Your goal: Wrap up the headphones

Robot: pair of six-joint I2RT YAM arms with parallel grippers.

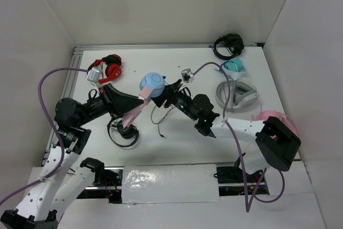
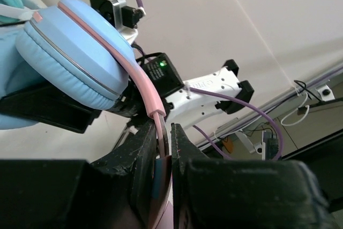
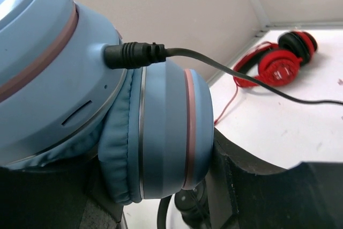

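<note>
Black fingers point(image 2: 147, 148) of the left gripper point(image 2: 162, 138) are pinching the pink headband point(image 2: 144, 87) of the headphones point(image 1: 153, 84) in a narrow grip. The set is hanging in the air above the middle of the table point(image 1: 187, 143). Opposite, the right gripper point(image 1: 168, 95) is cradling one of the two light-blue ear cups point(image 3: 161, 132), which is lying between its widely spread jaws. A plug point(image 3: 134, 54) is sitting in the side of one cup, and the thin black cable point(image 3: 241, 73) is running away from it and trailing loose toward the tabletop. No turn of cable is showing around the band or the cups in any view, so the wrapping itself is looking barely begun. The headphones are looking folded and gripped at both ends, ready for winding. What is remaining, by this reading, is gathering the slack and coiling it around the set. Red headphones point(image 3: 278, 63) are lying well apart near the far corner.
</note>
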